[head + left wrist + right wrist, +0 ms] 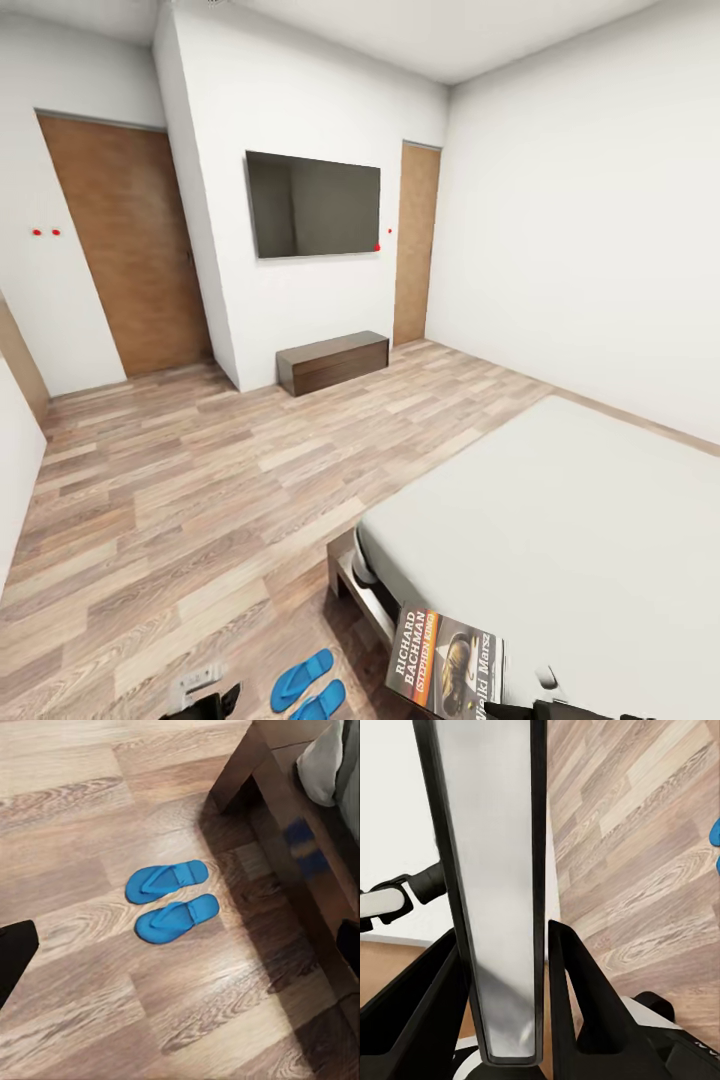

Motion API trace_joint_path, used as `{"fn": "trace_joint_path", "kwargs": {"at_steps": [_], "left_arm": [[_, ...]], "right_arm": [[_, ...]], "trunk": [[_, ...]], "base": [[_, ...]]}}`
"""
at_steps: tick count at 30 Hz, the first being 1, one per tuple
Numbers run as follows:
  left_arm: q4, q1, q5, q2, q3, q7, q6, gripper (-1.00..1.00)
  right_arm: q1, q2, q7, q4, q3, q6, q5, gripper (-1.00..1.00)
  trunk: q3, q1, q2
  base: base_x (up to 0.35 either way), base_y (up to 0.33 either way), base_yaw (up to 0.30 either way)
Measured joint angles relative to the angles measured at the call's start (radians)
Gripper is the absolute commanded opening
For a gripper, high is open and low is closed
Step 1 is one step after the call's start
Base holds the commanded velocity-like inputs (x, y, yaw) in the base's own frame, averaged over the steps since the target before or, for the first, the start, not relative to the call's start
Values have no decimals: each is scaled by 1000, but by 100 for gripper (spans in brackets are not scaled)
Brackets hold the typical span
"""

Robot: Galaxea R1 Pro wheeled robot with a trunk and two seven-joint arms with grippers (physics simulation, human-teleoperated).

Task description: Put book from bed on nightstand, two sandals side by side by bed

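Low on the left, the left gripper (215, 700) is cut off by the picture's edge, and its wrist view shows its two fingers (15, 952) far apart and holding nothing above the two blue sandals (171, 900). On the brown wood floor (180, 480) of the white room, the sandals lie side by side just beside the bed's (560, 520) dark corner, both pointing the same slanted way. To the right, the book (445, 665) is up over that corner with its long side running left to right in front of the robot and its near end cut off, pinched tight by the right gripper (506, 934).
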Motion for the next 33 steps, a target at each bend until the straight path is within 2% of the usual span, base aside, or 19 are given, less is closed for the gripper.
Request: {"fn": "trace_joint_path", "kwargs": {"at_steps": [1,4,9,12,14,17,20,29,33], "left_arm": [[3,0,0,-2,0,18,-8,100],[11,0,-1,-15,-3,143,-30,100],[13,0,-6,-59,-5,202,-35,100],[13,0,-41,-69,-14,228,-34,100],[15,0,-88,-69,-26,252,-34,100],[15,0,-154,-70,-35,268,-34,100],[16,0,-182,-71,-37,272,-33,100],[16,0,-196,-75,-38,273,-35,100],[16,0,-196,-90,-38,273,-35,100]], "right_arm": [[0,0,0,0,0,0,0,-100],[0,0,0,0,0,0,0,-100],[0,0,-1,0,-1,0,1,-100],[0,0,0,0,0,0,0,-100],[0,0,0,0,0,0,0,-100],[0,0,-1,0,0,0,0,-100],[0,0,-1,0,0,0,1,-100],[0,0,-1,1,0,0,1,-100],[0,0,-1,1,0,0,1,-100]], "trunk": [[0,0,0],[0,0,0],[0,0,0],[0,0,0],[0,0,0],[0,0,0],[0,0,0],[0,0,0],[0,0,0]], "base": [[0,0,218],[0,0,218],[0,0,217],[0,0,218],[0,0,217],[0,0,217],[0,0,218],[0,0,217],[0,0,217]]}}
